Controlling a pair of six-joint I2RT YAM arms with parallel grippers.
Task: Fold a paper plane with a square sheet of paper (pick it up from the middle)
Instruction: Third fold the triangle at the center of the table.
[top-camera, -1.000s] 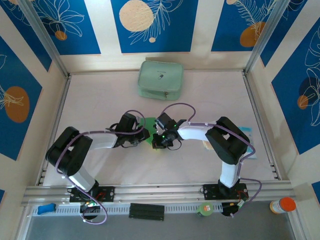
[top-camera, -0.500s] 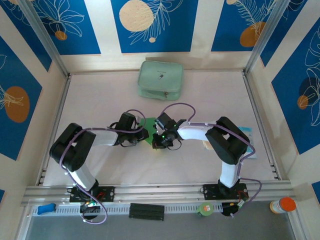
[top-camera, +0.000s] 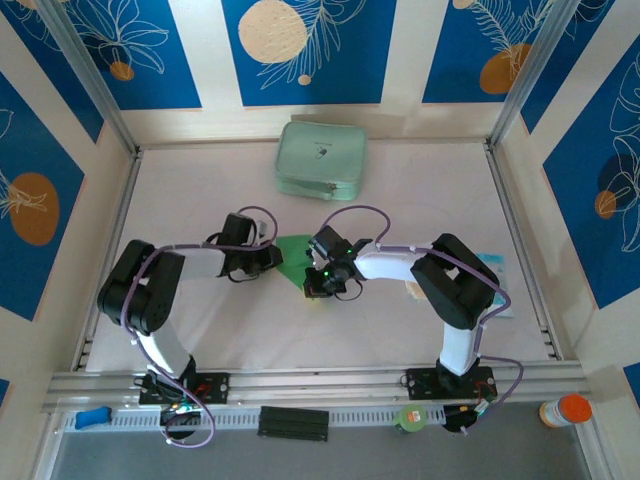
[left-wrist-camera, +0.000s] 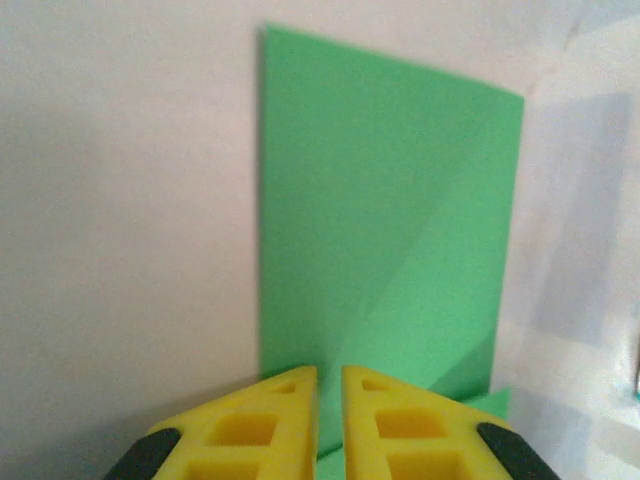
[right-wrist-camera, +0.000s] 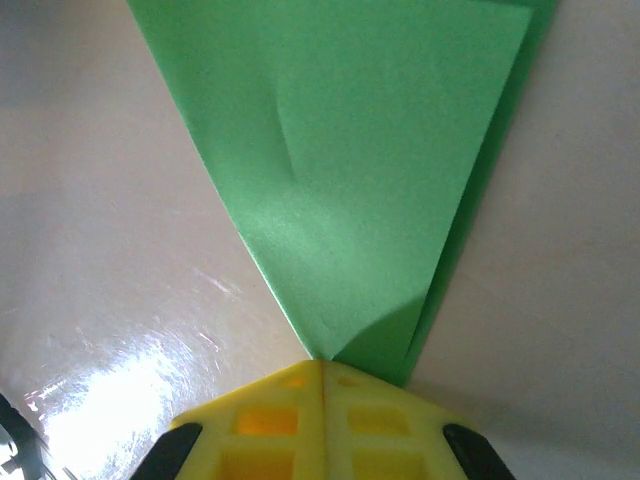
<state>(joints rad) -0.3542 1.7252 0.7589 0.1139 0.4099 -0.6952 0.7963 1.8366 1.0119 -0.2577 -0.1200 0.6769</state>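
Observation:
The square sheet of paper is bright green and lies folded into a pointed, layered shape at the table's middle, between both grippers. In the left wrist view the paper shows a diagonal crease, and my left gripper rests over its near edge. Its jaws stand almost together with a thin slit, and nothing is visibly pinched. In the top view that left gripper sits at the paper's left side. My right gripper is shut, its tips meeting the pointed corner of the paper. From above, the right gripper is at the paper's lower right.
A pale mint zip pouch lies at the back centre of the table. A light blue flat item sits by the right wall behind the right arm's elbow. Metal rails border the table left and right.
My left gripper has slid to the left across the paper, and more of the green sheet shows from above. The right gripper has stayed put.

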